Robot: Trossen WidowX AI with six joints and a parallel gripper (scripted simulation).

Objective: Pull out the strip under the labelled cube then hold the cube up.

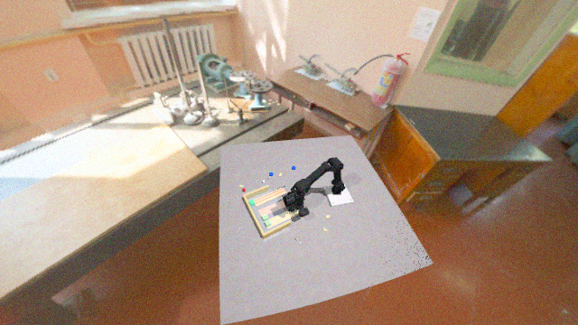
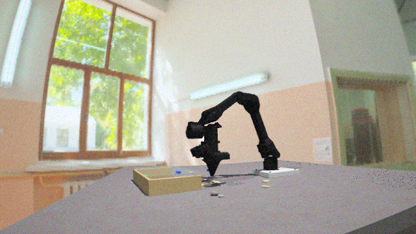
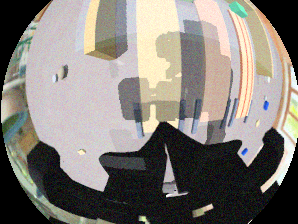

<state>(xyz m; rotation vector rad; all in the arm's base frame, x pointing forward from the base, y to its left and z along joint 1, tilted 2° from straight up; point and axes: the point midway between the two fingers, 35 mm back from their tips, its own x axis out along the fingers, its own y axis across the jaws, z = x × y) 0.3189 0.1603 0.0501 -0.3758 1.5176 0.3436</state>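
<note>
My gripper (image 2: 212,175) (image 3: 162,124) is shut and empty, pointing down low over the open-side ends of the strips. A cream strip (image 1: 279,220) (image 3: 150,30), a pink strip (image 1: 268,209) (image 3: 212,12) and a red-striped strip (image 1: 271,196) (image 3: 245,65) lie side by side. One green cube (image 1: 252,202) (image 3: 238,9) is at the far end of the striped strip. Two more green cubes, one (image 1: 265,218) beside the other (image 1: 267,223), are at the far end near the cream strip. No label is readable, so I cannot tell which cube is labelled.
A wooden three-sided frame (image 1: 253,217) (image 2: 175,186) surrounds the strips' far ends. Two blue pieces, one (image 1: 293,167) (image 3: 244,151) and another (image 1: 271,173) (image 3: 266,105), a red piece (image 1: 244,190) and several small pale bits lie around. The arm stands on a white base plate (image 1: 344,199).
</note>
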